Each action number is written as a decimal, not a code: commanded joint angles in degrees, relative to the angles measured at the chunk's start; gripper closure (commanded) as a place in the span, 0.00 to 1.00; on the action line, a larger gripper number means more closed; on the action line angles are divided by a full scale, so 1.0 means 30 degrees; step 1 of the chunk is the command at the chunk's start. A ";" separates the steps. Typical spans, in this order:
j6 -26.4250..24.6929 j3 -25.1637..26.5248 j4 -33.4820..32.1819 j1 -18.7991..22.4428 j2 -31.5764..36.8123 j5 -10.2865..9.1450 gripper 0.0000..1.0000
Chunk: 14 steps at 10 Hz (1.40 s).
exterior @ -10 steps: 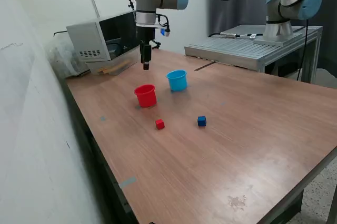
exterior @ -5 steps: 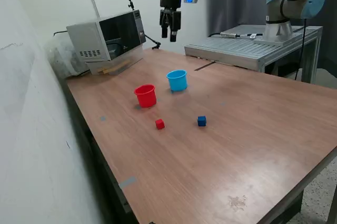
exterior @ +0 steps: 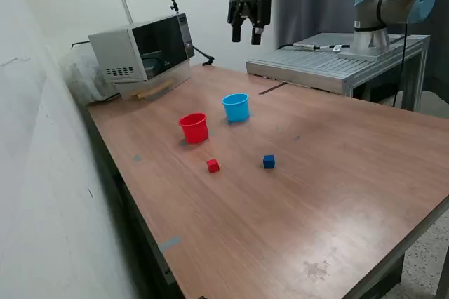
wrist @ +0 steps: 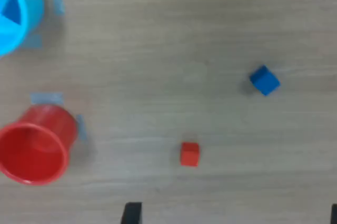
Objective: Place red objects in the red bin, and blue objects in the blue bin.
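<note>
A red cube [exterior: 212, 165] and a dark blue cube [exterior: 269, 162] lie apart on the wooden table [exterior: 337, 194]. Behind them stand the red cup [exterior: 194, 128] and the light blue cup [exterior: 236, 107]. My gripper [exterior: 247, 34] hangs high above the table, open and empty, well above all of them. The wrist view shows the red cube [wrist: 189, 154], the blue cube [wrist: 264, 80], the red cup [wrist: 32, 145] and the blue cup [wrist: 13, 16]. A dark blue shape [wrist: 10, 11] lies inside the blue cup. I cannot tell what is inside the red cup.
A microwave [exterior: 140, 50] stands at the far corner on the exterior view's left. A grey metal bench [exterior: 330, 64] with a second arm [exterior: 393, 4] on it adjoins the far side on the exterior view's right. A white wall runs along the left.
My gripper has risen and moved toward the exterior view's right, high over the table. Cubes and cups have not moved.
</note>
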<state>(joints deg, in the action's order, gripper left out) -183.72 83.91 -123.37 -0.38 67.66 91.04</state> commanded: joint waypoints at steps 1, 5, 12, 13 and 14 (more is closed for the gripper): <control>-0.0458 -0.3196 -0.0069 0.0243 -0.3226 -0.0084 0.00; -0.0548 -0.5324 -0.1002 0.0243 -0.7195 -0.0054 0.00; -0.1100 -0.5701 -0.2967 0.0185 -0.9922 0.0062 0.00; -0.1482 -0.6168 -0.2970 0.0126 -1.0332 0.0208 0.00; -0.1631 -0.6550 -0.2970 0.0097 -1.0713 0.0326 0.00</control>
<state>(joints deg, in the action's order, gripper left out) -187.52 65.98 -132.04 0.07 37.27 91.53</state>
